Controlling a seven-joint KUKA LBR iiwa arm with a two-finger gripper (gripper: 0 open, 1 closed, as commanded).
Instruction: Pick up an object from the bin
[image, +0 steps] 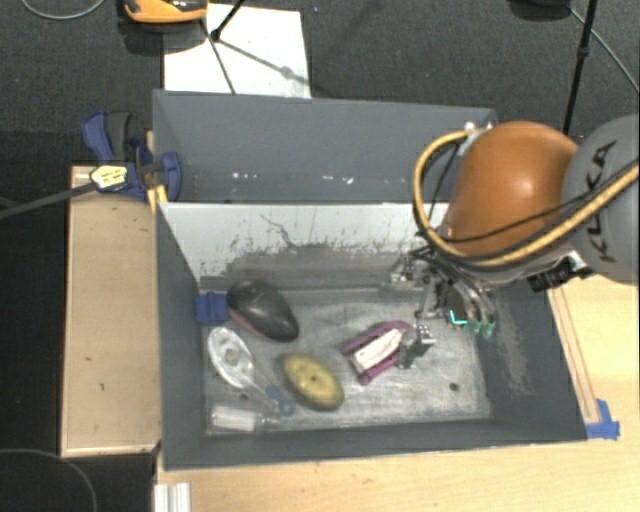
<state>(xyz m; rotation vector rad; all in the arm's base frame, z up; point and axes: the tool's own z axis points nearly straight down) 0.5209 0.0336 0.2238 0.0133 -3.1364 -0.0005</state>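
Note:
My gripper (415, 343) hangs low in the right half of the bin, under the arm's orange cover. Its lower end is right beside the right end of a purple and white packet (375, 350), which lies flat on the bin floor. I cannot tell whether it touches the packet. A yellow-olive rounded lump (313, 381) lies to the packet's left, nearer the front wall.
A dark grey computer mouse (263, 308) lies at the back left beside a small blue piece (211, 307). A clear plastic piece (230, 357) and a small clear tube (235, 421) lie in the front left corner. The arm reaches in over the right wall.

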